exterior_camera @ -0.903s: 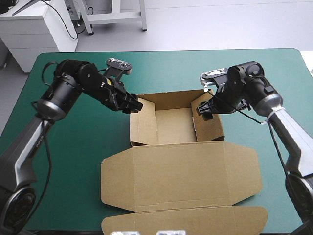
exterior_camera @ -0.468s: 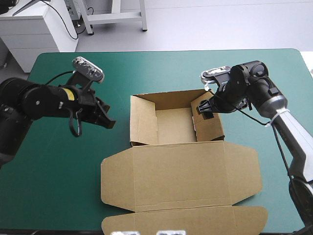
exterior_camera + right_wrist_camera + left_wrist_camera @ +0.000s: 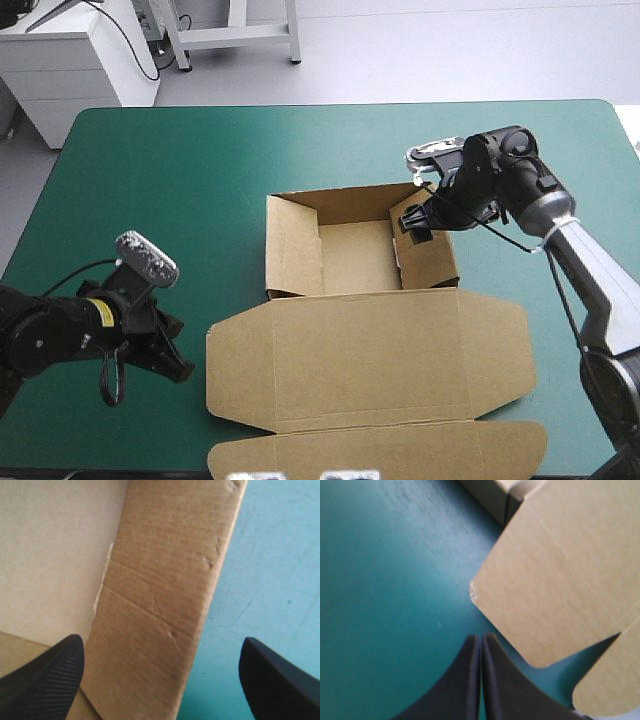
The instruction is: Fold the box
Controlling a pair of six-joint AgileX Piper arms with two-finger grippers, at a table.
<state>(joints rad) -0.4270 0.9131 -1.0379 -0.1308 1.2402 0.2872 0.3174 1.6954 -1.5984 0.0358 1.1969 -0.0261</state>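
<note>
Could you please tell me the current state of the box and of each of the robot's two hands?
box: an open tray with its walls raised, lid lying flat on the teal-green cover.
left hand: shut and empty, over the cover next to the lid's left corner.
right hand: open, with the tray's right wall between its fingers.

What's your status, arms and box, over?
Left jaws shut, empty, beside the lid's corner. Right jaws open, astride the box's right wall. Tray formed, lid flat. Nothing in the way.
</note>
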